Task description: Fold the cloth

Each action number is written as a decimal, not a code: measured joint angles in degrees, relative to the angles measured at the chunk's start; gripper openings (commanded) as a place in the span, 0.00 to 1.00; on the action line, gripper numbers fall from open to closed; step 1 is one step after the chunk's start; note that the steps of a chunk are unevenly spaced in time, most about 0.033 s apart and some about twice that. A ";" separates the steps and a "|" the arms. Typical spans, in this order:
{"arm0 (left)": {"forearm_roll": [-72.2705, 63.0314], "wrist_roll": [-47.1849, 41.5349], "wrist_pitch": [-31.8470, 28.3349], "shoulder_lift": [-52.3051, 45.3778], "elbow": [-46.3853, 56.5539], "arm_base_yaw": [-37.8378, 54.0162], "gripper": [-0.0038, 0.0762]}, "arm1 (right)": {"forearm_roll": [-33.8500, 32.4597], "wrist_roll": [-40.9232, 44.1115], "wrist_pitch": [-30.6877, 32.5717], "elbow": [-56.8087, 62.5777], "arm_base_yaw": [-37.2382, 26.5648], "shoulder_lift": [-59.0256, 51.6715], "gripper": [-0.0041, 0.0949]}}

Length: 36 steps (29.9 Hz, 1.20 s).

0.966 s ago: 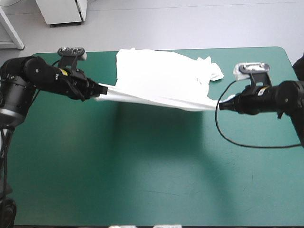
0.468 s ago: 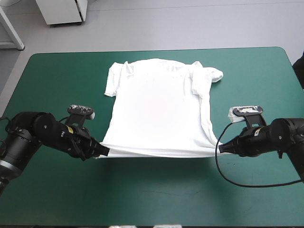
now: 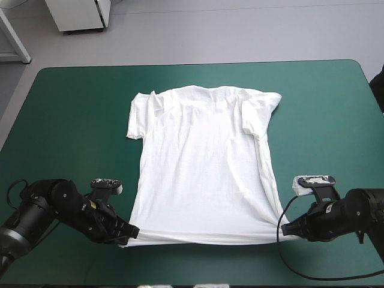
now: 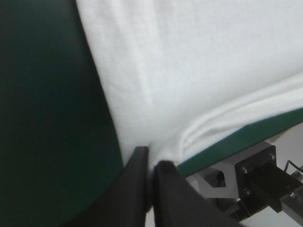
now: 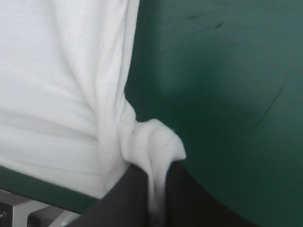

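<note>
The white T-shirt's far part lies spread on the teal-green cover, collar end toward the far edge, hem held up and stretched along the near edge. My left gripper (image 3: 133,231) is shut on the hem's left corner; in the left wrist view its black fingers (image 4: 142,175) pinch the T-shirt (image 4: 199,71) with the cloth bunched ahead of them. At the hem's right corner my right gripper (image 3: 284,228) is shut on a small twisted bunch of the T-shirt (image 5: 156,142) between its fingertips. The right sleeve is folded in over the body.
Bare teal-green cover (image 3: 72,120) spreads left and right of the T-shirt. The table's near edge lies just behind both grippers, and metal framework below it (image 4: 255,175) shows in the left wrist view.
Both grippers have drawn the hem toward the near edge and lowered it. The T-shirt, earlier lifted and bunched at the far side, is now stretched out, its hem still held above the table.
</note>
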 measured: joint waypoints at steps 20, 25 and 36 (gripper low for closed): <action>-2.61 0.63 -0.23 -3.73 2.88 -0.06 0.42 | -1.33 0.29 2.93 2.80 0.00 -2.49 0.61; -1.24 -1.07 0.42 -8.55 2.56 -0.06 0.44 | -0.48 0.60 4.92 0.52 0.00 -3.98 0.63; 3.47 -2.36 1.58 -7.04 -14.01 -0.06 0.44 | -0.76 0.89 2.62 -13.10 0.00 -3.10 0.63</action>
